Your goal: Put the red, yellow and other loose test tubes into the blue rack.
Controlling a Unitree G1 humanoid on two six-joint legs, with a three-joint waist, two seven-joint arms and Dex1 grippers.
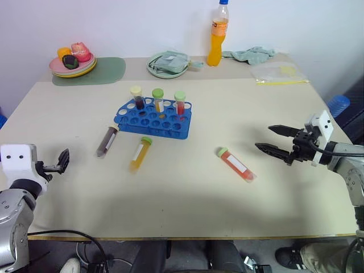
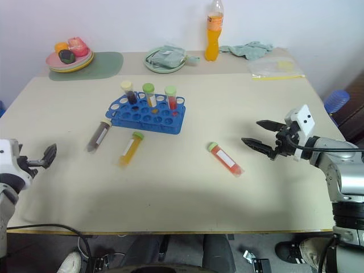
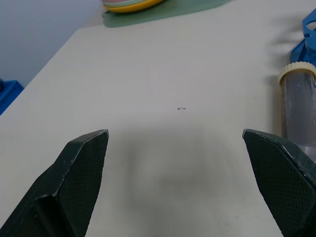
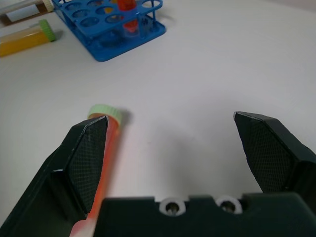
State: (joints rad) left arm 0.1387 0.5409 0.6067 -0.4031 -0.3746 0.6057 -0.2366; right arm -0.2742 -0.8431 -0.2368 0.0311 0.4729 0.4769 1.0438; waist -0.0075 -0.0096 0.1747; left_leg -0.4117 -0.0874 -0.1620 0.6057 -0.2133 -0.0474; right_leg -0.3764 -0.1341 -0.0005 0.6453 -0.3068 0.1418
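Approach stage: my right gripper (image 1: 274, 139) hangs spread and empty just beside the red tube (image 1: 236, 164), which lies in front of the blue rack. I should straddle its middle before closing. Blue rack (image 1: 153, 118) stands mid-table; left gripper (image 1: 61, 161) spread, empty.

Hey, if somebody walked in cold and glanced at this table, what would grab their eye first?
Probably the bright blue rack in the middle of the table, with three capped tubes standing in its back row. Next, three loose tubes lying flat in front of it: a dark one, a yellow one and a red-orange one nearest the open right gripper. The tall orange bottle at the far edge also stands out.
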